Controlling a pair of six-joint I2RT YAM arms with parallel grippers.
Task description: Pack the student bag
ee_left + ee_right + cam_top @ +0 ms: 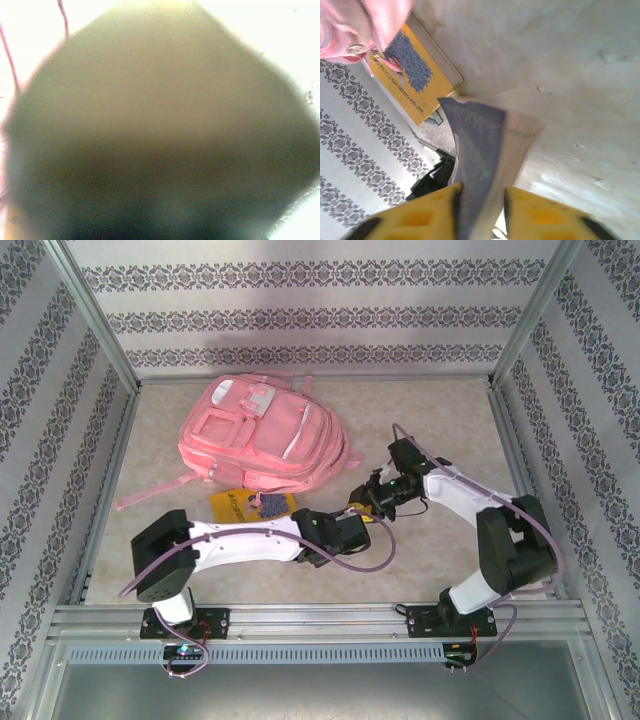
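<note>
The student bag [260, 435] lies flat at the back left of the table, and a corner of it [350, 25] is visible in the right wrist view. A dark blue book [475, 145] stands on edge between the yellow fingers of my right gripper [481, 195]. Its cover lies against the left finger, and a thin gap shows at the right finger. In the top view both grippers meet mid-table, the right gripper [362, 502] just above the left gripper [352, 527]. A blurred olive-dark surface [160, 140] sits right against the left wrist camera and hides the left jaws.
A yellow book [255, 505] lies flat on the table at the bag's near edge, also in the right wrist view [407, 75]. Pink straps [150, 492] trail from the bag toward the left wall. Patterned walls close three sides.
</note>
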